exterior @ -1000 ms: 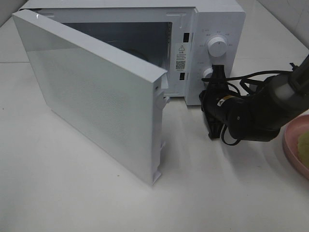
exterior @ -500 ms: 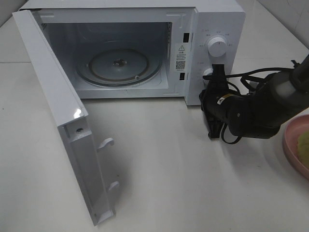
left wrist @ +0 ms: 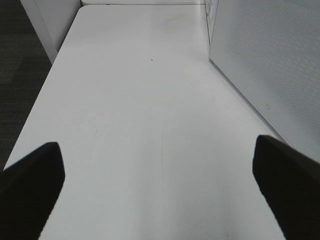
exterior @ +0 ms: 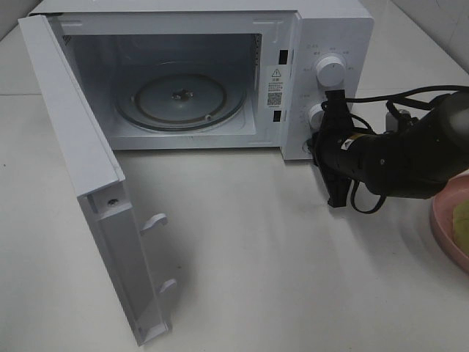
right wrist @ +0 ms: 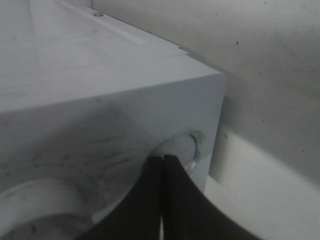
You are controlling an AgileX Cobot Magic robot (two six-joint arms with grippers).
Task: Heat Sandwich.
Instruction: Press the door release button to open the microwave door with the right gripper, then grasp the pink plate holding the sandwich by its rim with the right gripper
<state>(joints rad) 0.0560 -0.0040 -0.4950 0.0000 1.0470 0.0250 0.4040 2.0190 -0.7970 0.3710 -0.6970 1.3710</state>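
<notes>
Microwave (exterior: 322, 44) door (exterior: 80, 169) stood wide open at frame left. Right gripper (exterior: 335, 101), jaws pressed together, sat at the lower knob (exterior: 315, 111); contact unclear. Left gripper (left wrist: 156, 147) was spread wide above the table (left wrist: 125, 100). Sandwich (exterior: 462, 218) lay on the pink plate (exterior: 442, 220) at the right edge, mostly cropped.

Microwave door (exterior: 88, 169): one second ago half-swung, hiding cavity; now flung wide, nearly edge-on to high camera, latch hooks facing out (a touch wider than half a second back). Glass turntable (exterior: 179, 99) now in plain sight. Right gripper (exterior: 335, 99): shifted slightly right, tips now just beside lower knob (exterior: 316, 114), not over it. Right arm (exterior: 396, 158) slid right too, toward pink plate (exterior: 443, 220).
</notes>
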